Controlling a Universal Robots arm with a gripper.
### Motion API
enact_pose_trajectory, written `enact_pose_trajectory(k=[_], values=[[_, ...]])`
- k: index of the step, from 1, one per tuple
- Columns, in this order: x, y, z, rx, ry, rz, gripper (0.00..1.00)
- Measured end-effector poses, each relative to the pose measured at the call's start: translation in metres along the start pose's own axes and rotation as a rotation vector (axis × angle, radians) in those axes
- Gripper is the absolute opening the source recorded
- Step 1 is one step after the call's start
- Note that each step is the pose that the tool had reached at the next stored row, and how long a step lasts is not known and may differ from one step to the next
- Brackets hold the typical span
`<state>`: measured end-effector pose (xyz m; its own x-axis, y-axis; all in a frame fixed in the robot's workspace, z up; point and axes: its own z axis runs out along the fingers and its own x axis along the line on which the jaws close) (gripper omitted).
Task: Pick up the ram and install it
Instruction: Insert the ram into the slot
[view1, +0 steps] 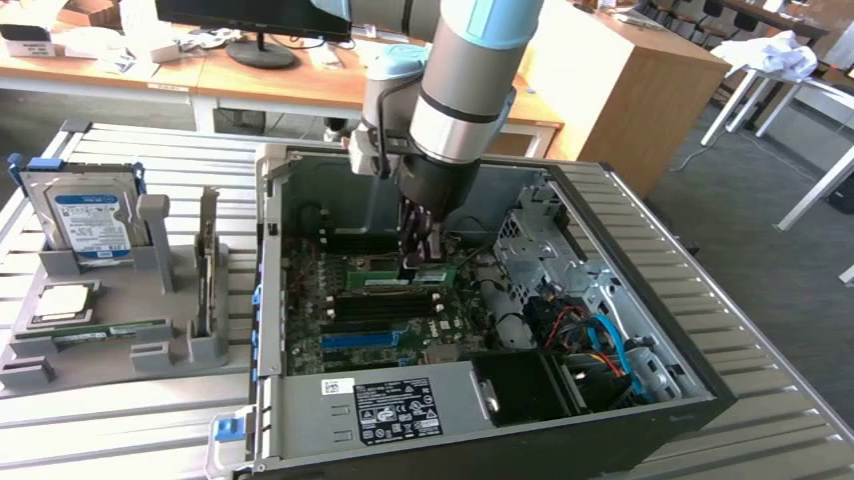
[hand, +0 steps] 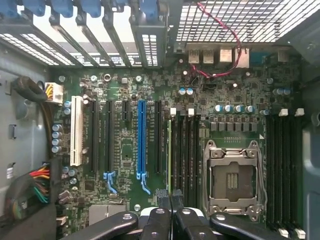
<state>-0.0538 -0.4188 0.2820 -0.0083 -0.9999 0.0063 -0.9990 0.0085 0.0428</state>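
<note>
The robot arm reaches straight down into the open computer case (view1: 694, 395), its gripper (hand: 170, 196) pressed together just above the motherboard (hand: 125, 150). The ram (hand: 169, 152) is held edge-up between the fingertips above the memory slots, beside the empty processor socket (hand: 234, 175). Outside the case, a grey tray (view1: 120, 350) holds a hard drive (view1: 91, 225).
</note>
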Motion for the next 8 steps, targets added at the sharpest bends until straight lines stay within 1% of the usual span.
enact_pose_trajectory(k=[8], values=[[0.0,-0.0006,0.0145,0.0,0.0001,-0.002,0.12]])
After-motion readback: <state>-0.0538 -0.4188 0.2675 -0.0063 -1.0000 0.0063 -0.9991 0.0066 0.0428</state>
